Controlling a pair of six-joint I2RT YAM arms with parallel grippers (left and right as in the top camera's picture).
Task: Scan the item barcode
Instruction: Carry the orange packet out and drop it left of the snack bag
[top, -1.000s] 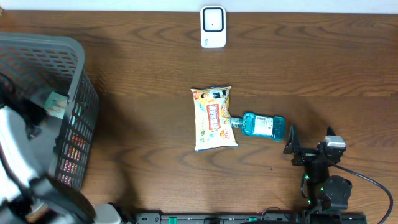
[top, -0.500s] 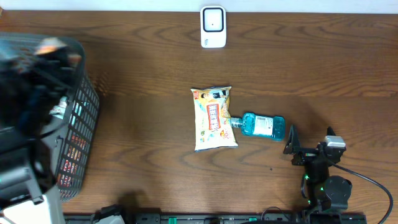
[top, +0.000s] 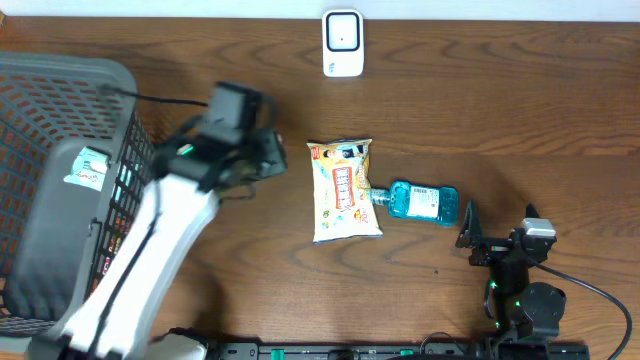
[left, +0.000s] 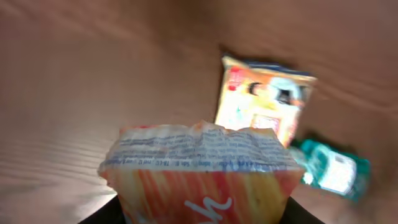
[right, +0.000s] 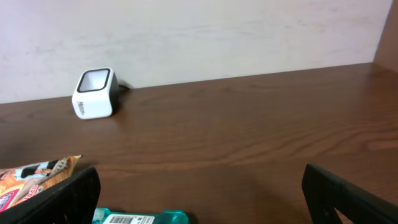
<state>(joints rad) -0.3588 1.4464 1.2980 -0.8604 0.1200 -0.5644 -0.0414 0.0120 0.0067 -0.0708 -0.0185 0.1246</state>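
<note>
Two snack packets are in play. One is a crinkled orange-red foil packet with a white band of small print (left: 199, 168), which fills the bottom of the left wrist view. The left tool (top: 268, 160) has closed partway on it and carries it above the brown wooden worktop (top: 520, 110), left of centre in the overhead frame. The other is a flat yellow-orange snack bag (top: 345, 190) lying at the centre of that frame.

As I judge it, the task is about half done. The item has been picked up and is clear of the grey plastic mesh basket (top: 130, 90) at the left edge, but it is well apart from the white box-shaped barcode scanner (top: 342, 43) at the top centre. What comes next is to set it down on the worktop beside the flat snack bag. I cannot tell which face bears the code.

By count there are two tools, one scanner, one basket, two packets, and one blue mouthwash bottle (top: 422, 202) touching the flat bag's right edge. The right tool (right: 200, 180) sits at the lower right of the overhead frame, jaws spread wide and holding nothing.
</note>
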